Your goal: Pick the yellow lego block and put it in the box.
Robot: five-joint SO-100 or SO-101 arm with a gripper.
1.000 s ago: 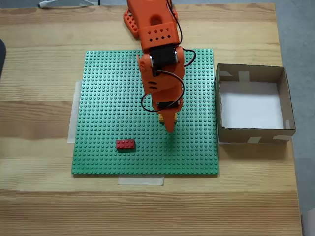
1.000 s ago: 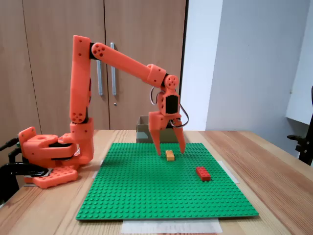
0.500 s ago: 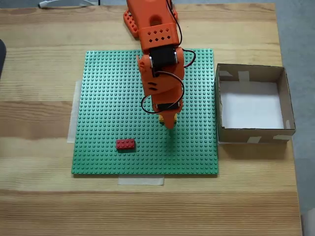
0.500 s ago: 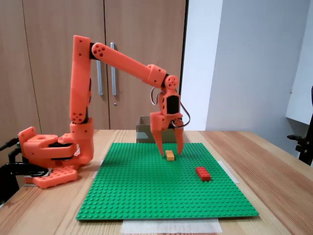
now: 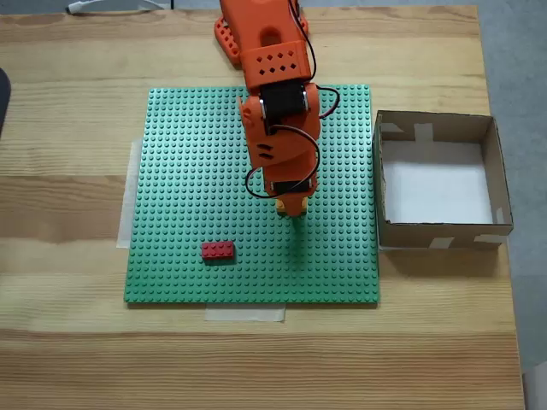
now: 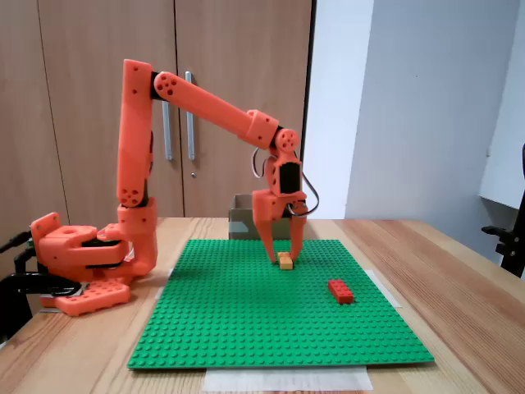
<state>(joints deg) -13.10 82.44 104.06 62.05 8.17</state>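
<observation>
The orange arm's base sits at the bench's far edge in a fixed view, at the left of the bench in another. From there the lower link stands upright, the upper link slopes down to the wrist, and the pincer (image 6: pixel 284 256) points straight down. Its two fingers (image 6: pixel 270 243) hang close together, narrowed to a small gap, tips low over the green plate. From above, the pincer (image 5: pixel 293 210) sits right of the plate's middle

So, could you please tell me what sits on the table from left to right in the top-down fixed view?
Red brick → yellow brick under the gripper → cardboard box.
</observation>
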